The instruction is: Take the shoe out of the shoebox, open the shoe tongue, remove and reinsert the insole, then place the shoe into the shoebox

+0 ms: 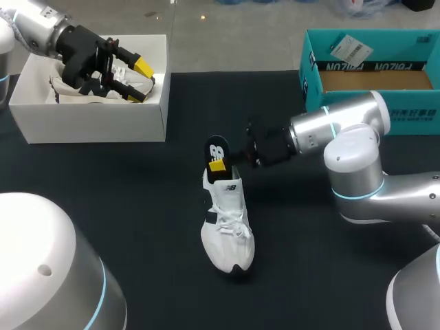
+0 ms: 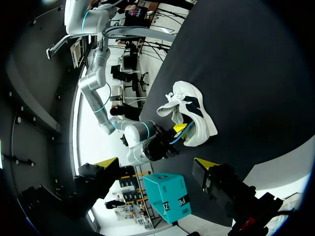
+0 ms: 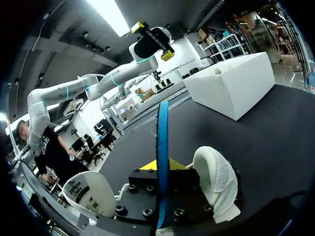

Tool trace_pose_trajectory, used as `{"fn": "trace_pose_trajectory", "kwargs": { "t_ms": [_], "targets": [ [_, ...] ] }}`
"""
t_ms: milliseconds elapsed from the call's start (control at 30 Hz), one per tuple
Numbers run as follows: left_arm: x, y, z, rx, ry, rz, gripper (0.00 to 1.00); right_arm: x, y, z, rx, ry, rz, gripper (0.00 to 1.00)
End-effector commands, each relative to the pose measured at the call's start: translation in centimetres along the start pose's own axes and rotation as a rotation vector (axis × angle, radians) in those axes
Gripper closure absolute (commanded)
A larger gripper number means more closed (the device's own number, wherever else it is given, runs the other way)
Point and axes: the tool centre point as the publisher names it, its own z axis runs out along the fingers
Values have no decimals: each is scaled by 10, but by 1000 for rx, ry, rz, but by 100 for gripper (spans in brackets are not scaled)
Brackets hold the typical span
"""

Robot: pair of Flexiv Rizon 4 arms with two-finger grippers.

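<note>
While R claw (image 1: pixel 220 163) pinches the black blue-edged insole (image 1: pixel 217 150) upright, the white lace-up trainer (image 1: pixel 229 230) sits heel-first right under it. L claw (image 1: pixel 139 81), wide open & empty, hangs over the white cardboard shoebox (image 1: pixel 89 124) w/ a pale shoe inside, beneath its fingers.

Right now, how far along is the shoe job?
Done: the shoe is out on the table, clear of the white shoebox. In hand: the right gripper is shut on the insole, which sticks up from the shoe's heel; coming out or going back in, I cannot tell. To do: seating the insole and boxing the shoe. The left gripper hangs open over the shoebox.
</note>
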Motion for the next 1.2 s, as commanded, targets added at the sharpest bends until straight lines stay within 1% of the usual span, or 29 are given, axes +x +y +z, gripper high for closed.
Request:
{"fn": "trace_pose_trajectory", "kwargs": {
  "t_ms": [33,133,200,233,267,300,367,400,433,500,533,567,633,667,700,800,1033,1200],
  "targets": [
    [0,0,-1,2,3,1,0,3,-8,7,21,21,17,100],
    [0,0,-1,2,3,1,0,8,-14,10,45,45,27,100],
    [0,0,-1,2,3,1,0,10,-14,10,38,39,20,100],
    [0,0,-1,2,3,1,0,11,-11,8,26,33,12,89],
    [0,0,-1,2,3,1,0,11,-8,6,17,23,1,69],
    [0,0,-1,2,3,1,0,11,-4,4,3,13,-10,53],
    [0,0,-1,2,3,1,0,12,4,0,-13,-3,-29,41],
    [0,0,-1,2,3,1,0,11,8,-1,-19,-7,-38,37],
    [0,0,-1,2,3,1,0,11,11,-2,-25,-11,-45,36],
    [0,0,-1,2,3,1,0,8,15,-4,-30,-23,-58,38],
    [0,0,-1,2,3,1,0,7,17,-6,-34,-26,-61,43],
    [0,0,-1,2,3,1,0,6,18,-7,-38,-32,-61,50],
    [0,0,-1,2,3,1,0,2,19,-9,-42,-51,-61,56],
    [0,0,-1,2,3,1,0,1,18,-10,-42,-67,-53,76],
    [0,0,-1,2,3,1,0,-1,17,-11,-45,-86,-43,100],
    [0,0,-1,2,3,1,0,-4,13,-11,-46,-101,-15,100],
    [0,0,-1,2,3,1,0,-2,6,-1,-50,-72,10,100],
    [0,0,-1,2,3,1,0,4,-5,6,-6,-39,27,100]
  ]
}}
